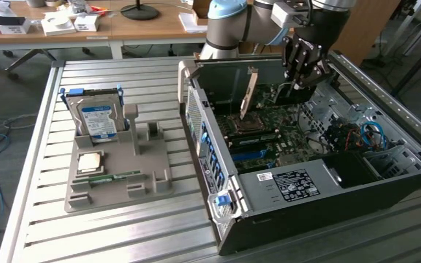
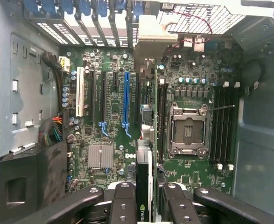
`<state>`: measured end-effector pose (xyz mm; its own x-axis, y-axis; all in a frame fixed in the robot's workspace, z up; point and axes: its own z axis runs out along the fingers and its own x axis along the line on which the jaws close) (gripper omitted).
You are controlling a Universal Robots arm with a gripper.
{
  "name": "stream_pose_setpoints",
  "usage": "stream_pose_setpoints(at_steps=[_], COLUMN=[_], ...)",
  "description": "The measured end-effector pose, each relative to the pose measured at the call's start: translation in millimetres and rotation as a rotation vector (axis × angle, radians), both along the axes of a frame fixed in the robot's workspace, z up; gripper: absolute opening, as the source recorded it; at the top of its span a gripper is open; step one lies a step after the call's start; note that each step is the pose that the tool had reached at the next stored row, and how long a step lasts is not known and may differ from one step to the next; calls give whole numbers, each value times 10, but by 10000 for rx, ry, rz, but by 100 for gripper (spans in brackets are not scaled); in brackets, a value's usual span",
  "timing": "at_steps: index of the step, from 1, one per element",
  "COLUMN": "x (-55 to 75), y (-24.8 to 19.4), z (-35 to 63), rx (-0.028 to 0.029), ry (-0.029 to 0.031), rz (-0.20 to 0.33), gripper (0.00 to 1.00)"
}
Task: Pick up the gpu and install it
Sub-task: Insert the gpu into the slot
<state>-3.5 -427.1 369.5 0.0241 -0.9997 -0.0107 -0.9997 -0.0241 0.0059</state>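
Gripper (image 1: 303, 81): you will find it lowered into the open computer case (image 1: 320, 192), at the end toward the exterior view's top. Its fingers (image 2: 122, 205) are drawn partway in and pinch the gpu (image 2: 144, 177).

Gpu: held on edge between the two fingers, seen edge-on from the wrist. It runs along the motherboard (image 2: 108, 140) between the long blue slot (image 2: 126, 102) and the CPU socket (image 2: 188, 130), with a pale bracket at its far end by the case's rear wall. You cannot tell from either view whether it is seated in a slot.

Computer case: lying on its side, lid off, on the slatted metal table (image 1: 42, 219).

Grey holder tray (image 1: 148, 181): on the table, just beside the case on the exterior view's left. Contents you can check:
- hard drive (image 1: 97, 118), silver with a blue-white label, standing upright at the far end;
- square processor chip (image 1: 90, 161), lying flat;
- green memory stick (image 1: 112, 177), lying on edge in front of the chip.

Wooden desks (image 1: 144, 30): beyond the table, carrying small boxes.
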Motion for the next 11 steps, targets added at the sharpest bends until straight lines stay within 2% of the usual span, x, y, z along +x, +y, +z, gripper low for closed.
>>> stream_pose_setpoints(at_steps=[11], x=[-41], y=[1], z=[-3], rx=[0], ry=[0], rz=[-1], gripper=[26])
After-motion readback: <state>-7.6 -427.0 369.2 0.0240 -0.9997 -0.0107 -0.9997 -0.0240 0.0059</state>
